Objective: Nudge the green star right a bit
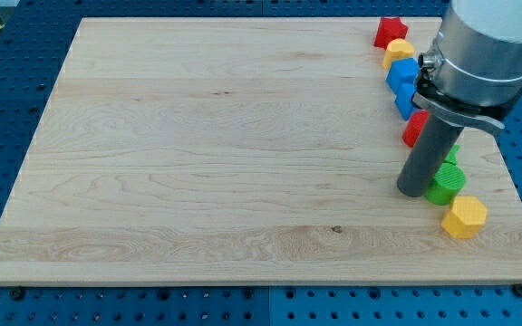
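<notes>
Green star (450,155): mostly hidden behind the rod, near the board's right edge; shape perhaps a star.
My tip (412,192): gripperless, resting just left of the green cylinder (445,184).
Yellow hexagon (465,217): below the cylinder.
Red block (414,129): above the tip.
Wooden board (198,145): beneath everything.

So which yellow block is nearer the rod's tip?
The yellow hexagon at the view's bottom right, just beyond my tip; the other yellow block sits near the top.
</notes>
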Robot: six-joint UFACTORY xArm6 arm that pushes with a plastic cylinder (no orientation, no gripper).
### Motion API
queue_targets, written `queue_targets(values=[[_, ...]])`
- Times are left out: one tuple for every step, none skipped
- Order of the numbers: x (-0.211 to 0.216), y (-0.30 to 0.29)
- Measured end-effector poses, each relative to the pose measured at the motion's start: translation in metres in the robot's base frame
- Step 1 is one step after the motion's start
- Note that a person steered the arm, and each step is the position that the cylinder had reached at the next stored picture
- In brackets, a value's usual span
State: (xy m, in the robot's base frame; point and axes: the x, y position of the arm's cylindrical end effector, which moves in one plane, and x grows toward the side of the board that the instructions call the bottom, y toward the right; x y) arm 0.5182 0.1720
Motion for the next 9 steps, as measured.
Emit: queue_targets(values=[[-0.007, -0.01], [-0.027, -0.03], [-0.052, -0.028], [-0.054, -0.018], [-0.054, -0.001], [-0.054, 0.018], [-0.05, 0.026], [-0.034, 0.026], [-0.017, 0.026]])
